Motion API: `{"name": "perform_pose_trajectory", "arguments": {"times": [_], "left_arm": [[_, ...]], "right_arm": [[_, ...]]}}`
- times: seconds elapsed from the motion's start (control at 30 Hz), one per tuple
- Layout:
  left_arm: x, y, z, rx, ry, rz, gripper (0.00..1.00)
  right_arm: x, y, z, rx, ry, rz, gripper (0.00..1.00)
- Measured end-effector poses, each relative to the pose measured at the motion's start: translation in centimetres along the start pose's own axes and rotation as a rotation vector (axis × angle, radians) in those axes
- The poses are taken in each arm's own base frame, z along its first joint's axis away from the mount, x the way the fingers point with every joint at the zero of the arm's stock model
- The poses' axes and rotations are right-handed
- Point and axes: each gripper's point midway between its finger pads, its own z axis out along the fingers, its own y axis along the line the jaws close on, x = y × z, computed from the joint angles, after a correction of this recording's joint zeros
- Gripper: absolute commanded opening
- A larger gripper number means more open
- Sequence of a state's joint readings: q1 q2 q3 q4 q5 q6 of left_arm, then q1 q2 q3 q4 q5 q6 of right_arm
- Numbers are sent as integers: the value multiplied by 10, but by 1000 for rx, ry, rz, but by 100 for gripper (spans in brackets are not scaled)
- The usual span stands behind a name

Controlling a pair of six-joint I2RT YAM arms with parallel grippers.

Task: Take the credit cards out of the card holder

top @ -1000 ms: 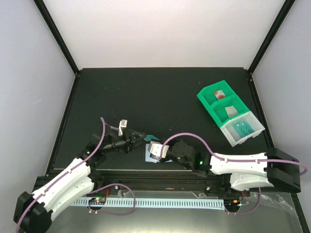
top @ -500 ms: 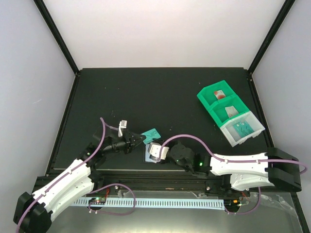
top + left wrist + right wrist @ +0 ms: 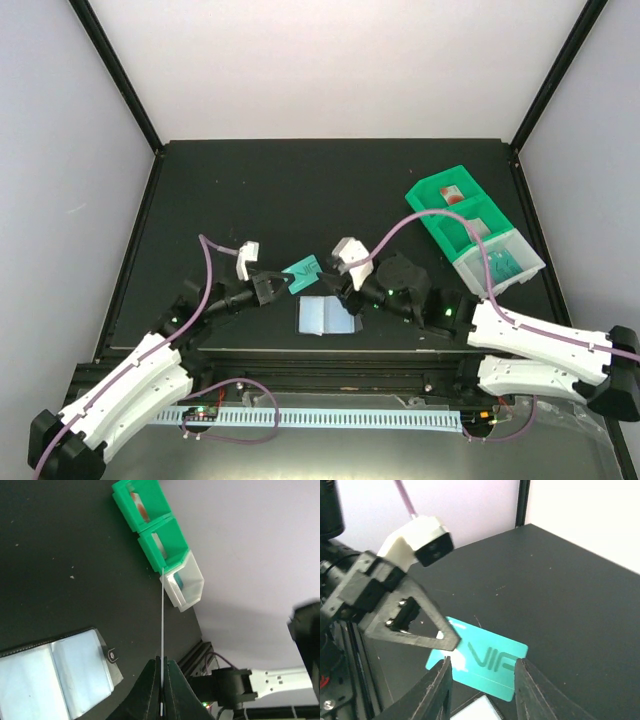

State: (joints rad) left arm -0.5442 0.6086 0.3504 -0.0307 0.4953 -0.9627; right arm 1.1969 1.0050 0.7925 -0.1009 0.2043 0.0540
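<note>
Though thin, the teal card bears lettering.

Card holder partly past view's edge

"Where is your teal-green card?"

"You have it out of the card holder. The left gripper pinches one end of it. Its broad face is up and shows darker raised lettering. From the left wrist you see it edge-on, as a thin line."

"And the holder?"

"It lies open and flat on the table, pale blue-grey inside up, with its little black clasp tab sticking out at one side. Your card sits just beyond the holder's far edge, apart from it."
</note>
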Motion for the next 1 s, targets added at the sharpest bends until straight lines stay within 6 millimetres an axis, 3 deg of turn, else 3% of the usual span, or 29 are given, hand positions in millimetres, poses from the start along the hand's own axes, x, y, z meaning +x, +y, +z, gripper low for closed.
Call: {"name": "perform_pose_trajectory", "arguments": {"times": [0.17, 0.3, 0.57, 0.8, 1.0], "left_arm": [[7, -13, -3, 59, 44, 127, 2], [18, -23, -5, 116, 106, 174, 1], [30, -48, -15, 243, 162, 229, 2], [32, -60, -22, 294, 165, 255, 2], [32, -60, -22, 296, 167, 250, 2]], "right_arm": [[3, -25, 1, -60, 23, 232, 39], [11, -34, 4, -145, 58, 406, 42], [34, -12, 9, -346, 155, 593, 39], [38, -2, 5, -434, 165, 640, 26], [31, 4, 2, -490, 150, 641, 4]]}}
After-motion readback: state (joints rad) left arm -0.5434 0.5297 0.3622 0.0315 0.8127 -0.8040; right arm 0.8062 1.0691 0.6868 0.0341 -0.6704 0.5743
